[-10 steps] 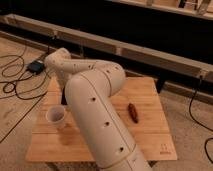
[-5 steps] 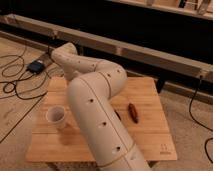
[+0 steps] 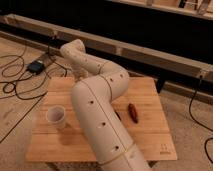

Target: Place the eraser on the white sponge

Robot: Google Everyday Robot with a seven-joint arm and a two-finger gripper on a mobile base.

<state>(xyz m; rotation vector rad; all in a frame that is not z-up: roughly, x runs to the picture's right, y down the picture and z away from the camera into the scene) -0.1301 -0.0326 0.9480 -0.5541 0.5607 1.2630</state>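
Wooden table (image 3: 150,135), partly blocked by the arm (image 3: 100,115). Can't see the gripper, likely behind the arm at the far edge; open or closed, can't tell. Dark sliver beside the arm is probably the eraser (image 3: 118,114). White sponge unseen. Risk: a blind move sweeps the paper cup (image 3: 55,116).

Your wooden table (image 3: 150,137) carries a white paper cup (image 3: 55,116) and a reddish-brown elongated object (image 3: 133,113). The gripper is hidden behind the arm (image 3: 100,115).

The arm (image 3: 100,117) is hiding the gripper behind itself, covering most of the eraser (image 3: 118,115), and running off the bottom edge.
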